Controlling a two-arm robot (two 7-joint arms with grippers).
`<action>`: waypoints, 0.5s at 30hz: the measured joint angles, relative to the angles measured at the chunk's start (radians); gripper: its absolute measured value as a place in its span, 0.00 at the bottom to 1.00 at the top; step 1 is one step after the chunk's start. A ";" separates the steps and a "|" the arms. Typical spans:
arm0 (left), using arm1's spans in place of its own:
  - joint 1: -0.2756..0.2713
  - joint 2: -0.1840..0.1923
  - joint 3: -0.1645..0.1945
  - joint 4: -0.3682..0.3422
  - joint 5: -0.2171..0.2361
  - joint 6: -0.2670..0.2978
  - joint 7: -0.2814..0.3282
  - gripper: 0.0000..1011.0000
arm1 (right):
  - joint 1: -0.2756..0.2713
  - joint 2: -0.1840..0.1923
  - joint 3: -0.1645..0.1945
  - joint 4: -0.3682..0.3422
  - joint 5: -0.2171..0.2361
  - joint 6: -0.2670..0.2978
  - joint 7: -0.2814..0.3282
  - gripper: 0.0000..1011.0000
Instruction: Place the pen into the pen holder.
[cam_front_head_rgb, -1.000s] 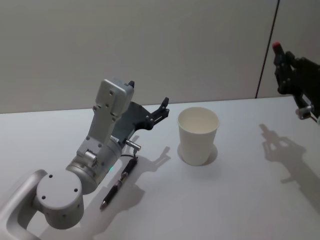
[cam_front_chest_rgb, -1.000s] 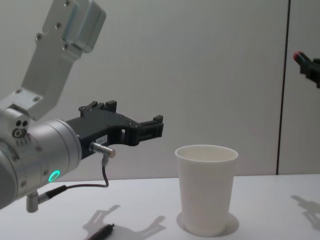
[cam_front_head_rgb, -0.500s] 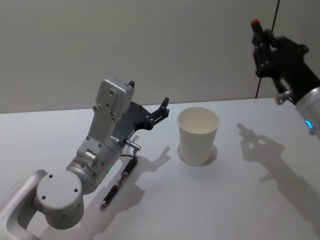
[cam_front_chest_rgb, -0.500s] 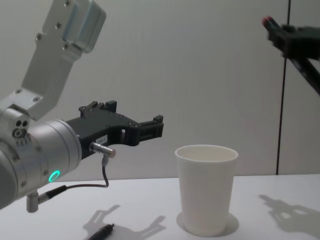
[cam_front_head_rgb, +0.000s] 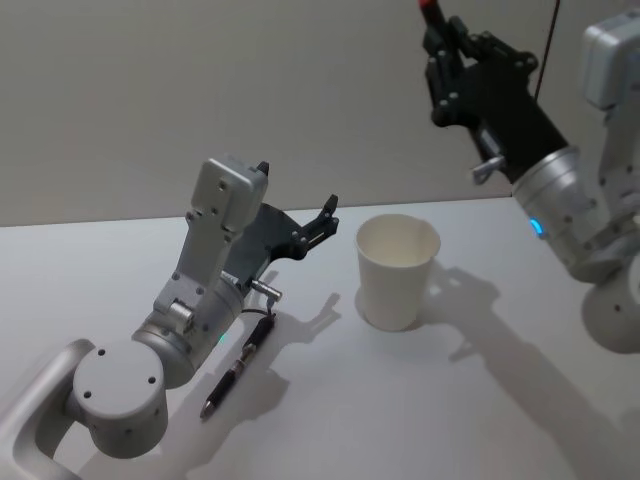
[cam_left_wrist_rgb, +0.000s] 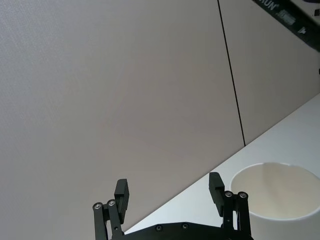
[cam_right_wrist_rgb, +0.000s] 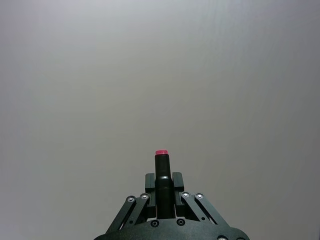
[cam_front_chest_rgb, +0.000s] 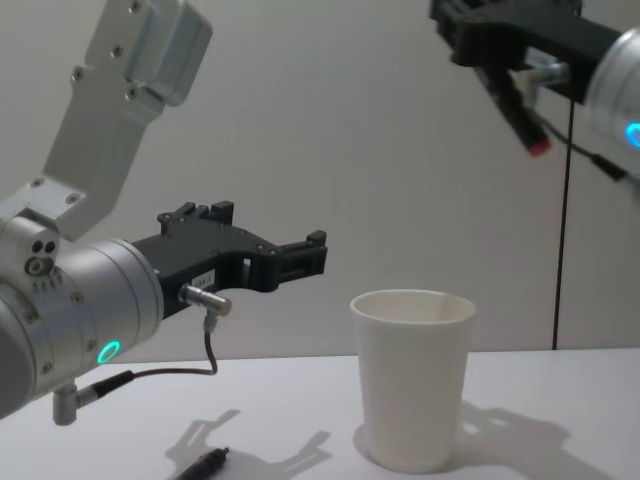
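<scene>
Pale grey wall with one dark seam, white table (cam_front_head_rgb: 350, 420) underneath. Pinched between the fingers of the right pincer (cam_front_head_rgb: 438, 35), raised high: the pen (cam_right_wrist_rgb: 161, 165), dark-bodied, red-capped, slanted rather than plumb in the chest view. Well below that pincer and toward the robot's left of it: the pen holder (cam_front_head_rgb: 397, 270), upright, mouth open, nothing visible inside. Left pincer (cam_left_wrist_rgb: 169, 191) spread wide, gripping nothing, hovering above the table, with the holder near its right side and slightly lower. Under the left arm, flat on the table: a second pen (cam_front_head_rgb: 237, 368), touched by neither pincer.

Judged as the carry, insertion not yet begun. To do it well: bring the pen over the centre of the mouth first, turn the wrist to stand it nearer vertical, then lower well past the rim before letting go. A light paper cup, so likely to topple from a sideways nudge. Steer wide of the left pincer.

No print on the holder. At a corner of the left wrist view, white letters on a dark band (cam_left_wrist_rgb: 280, 10), cut off; possibly "RUN", not readable in full.
</scene>
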 joint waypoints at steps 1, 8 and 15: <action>0.000 0.000 0.000 0.000 0.000 0.000 0.000 0.99 | 0.002 -0.004 -0.003 0.005 -0.003 -0.006 0.001 0.18; 0.000 0.000 0.000 0.000 0.000 0.000 0.000 0.99 | 0.014 -0.033 -0.025 0.047 -0.024 -0.041 -0.001 0.18; 0.000 0.000 0.000 0.000 0.000 0.000 0.000 0.99 | 0.015 -0.047 -0.037 0.085 -0.037 -0.064 -0.011 0.18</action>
